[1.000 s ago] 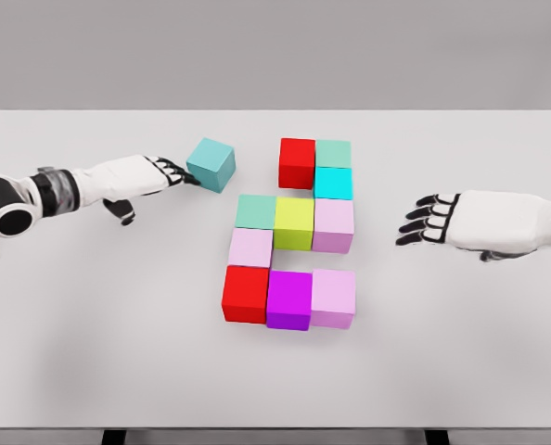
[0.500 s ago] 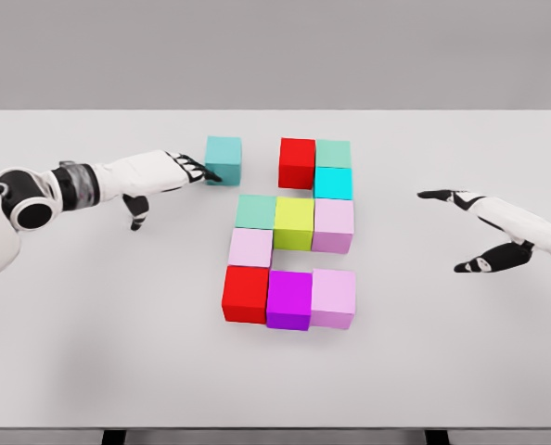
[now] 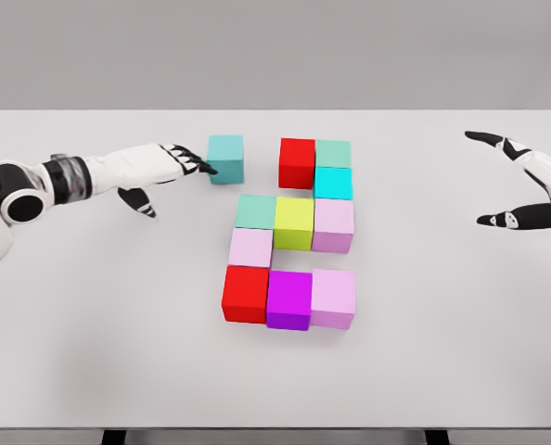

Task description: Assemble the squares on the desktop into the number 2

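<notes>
A teal cube stands alone on the white table, a small gap left of the red cube that starts the top row. My left hand lies flat with fingers extended, its fingertips touching the teal cube's left face. The other cubes form a block figure: red and green on top, cyan below, a green, yellow and pink row, a pale pink cube, then red, magenta and pink at the bottom. My right hand hovers open at the far right.
The table's far edge runs just behind the top row of cubes. Bare tabletop lies on both sides of the figure and in front of it.
The teal cube has been pushed right and squared up toward the red cube. My left hand followed it. My right hand turned and drew back to the far right edge.
</notes>
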{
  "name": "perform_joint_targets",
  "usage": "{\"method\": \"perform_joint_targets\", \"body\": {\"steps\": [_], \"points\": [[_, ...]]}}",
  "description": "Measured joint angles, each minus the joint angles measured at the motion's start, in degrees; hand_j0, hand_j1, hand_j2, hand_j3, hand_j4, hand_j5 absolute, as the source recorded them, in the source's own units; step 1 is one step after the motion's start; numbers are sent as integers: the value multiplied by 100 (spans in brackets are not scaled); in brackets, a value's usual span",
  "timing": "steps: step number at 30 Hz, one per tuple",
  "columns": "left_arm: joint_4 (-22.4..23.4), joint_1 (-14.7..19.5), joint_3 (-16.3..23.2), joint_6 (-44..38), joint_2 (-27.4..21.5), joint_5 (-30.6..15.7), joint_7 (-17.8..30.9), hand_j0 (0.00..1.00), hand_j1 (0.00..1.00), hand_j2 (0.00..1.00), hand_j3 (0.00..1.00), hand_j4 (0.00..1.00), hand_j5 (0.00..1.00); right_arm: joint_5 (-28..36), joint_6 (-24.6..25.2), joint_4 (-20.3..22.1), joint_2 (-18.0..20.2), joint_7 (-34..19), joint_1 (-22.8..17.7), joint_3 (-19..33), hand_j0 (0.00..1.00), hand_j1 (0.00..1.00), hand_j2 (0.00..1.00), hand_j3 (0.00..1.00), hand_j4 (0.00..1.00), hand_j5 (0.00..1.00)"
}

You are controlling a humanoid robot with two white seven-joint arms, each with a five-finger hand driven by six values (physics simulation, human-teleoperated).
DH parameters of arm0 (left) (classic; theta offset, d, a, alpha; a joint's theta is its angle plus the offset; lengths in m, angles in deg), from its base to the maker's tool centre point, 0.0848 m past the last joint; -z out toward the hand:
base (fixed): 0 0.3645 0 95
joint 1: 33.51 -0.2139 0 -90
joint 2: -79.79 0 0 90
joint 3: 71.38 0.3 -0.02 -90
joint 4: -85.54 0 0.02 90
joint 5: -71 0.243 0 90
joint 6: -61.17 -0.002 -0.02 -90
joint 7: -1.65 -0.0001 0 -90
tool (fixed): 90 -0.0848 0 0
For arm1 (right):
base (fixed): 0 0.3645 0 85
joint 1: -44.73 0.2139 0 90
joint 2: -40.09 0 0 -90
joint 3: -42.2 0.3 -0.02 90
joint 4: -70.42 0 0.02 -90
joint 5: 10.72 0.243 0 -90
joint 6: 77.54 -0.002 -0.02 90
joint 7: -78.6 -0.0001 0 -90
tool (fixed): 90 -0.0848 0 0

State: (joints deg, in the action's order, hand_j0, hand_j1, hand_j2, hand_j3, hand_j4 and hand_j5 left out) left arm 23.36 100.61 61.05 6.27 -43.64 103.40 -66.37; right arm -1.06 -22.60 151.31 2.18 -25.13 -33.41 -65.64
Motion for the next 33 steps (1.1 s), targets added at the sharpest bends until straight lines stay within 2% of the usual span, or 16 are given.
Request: {"method": "perform_joint_targets", "body": {"steps": [11, 16, 19, 22, 23, 25, 33], "points": [[77, 35, 28, 0, -132, 6, -4, 100, 100, 100, 100, 100, 100, 0, 0, -1, -17, -1, 0, 7, 100, 100, 100, 100, 100, 100], [85, 44, 76, 0, -377, -44, -8, 100, 100, 100, 100, 100, 100, 1, 0, 5, -21, -1, 0, 7, 100, 100, 100, 100, 100, 100], [143, 202, 90, -2, -433, -45, -12, 100, 100, 100, 100, 100, 100, -3, 0, -4, -22, -1, -9, 7, 100, 100, 100, 100, 100, 100], [266, 343, 118, -2, -402, -19, -9, 100, 100, 100, 100, 100, 100, 1, 0, -12, -17, 2, -44, 11, 100, 100, 100, 100, 100, 100], [299, 369, 127, -1, -383, -11, -9, 93, 93, 93, 93, 93, 93, 2, 0, -16, -16, 3, -35, 12, 100, 100, 100, 100, 100, 100], [357, 413, 138, -1, -324, 5, -8, 89, 89, 89, 89, 89, 89, 3, 0, -15, -15, 3, -35, 14, 100, 100, 100, 100, 100, 100], [741, 519, 179, 0, 80, 90, 28, 89, 89, 89, 89, 89, 89, 4, 0, -17, -14, 8, -44, 15, 100, 100, 100, 100, 100, 100]]}}
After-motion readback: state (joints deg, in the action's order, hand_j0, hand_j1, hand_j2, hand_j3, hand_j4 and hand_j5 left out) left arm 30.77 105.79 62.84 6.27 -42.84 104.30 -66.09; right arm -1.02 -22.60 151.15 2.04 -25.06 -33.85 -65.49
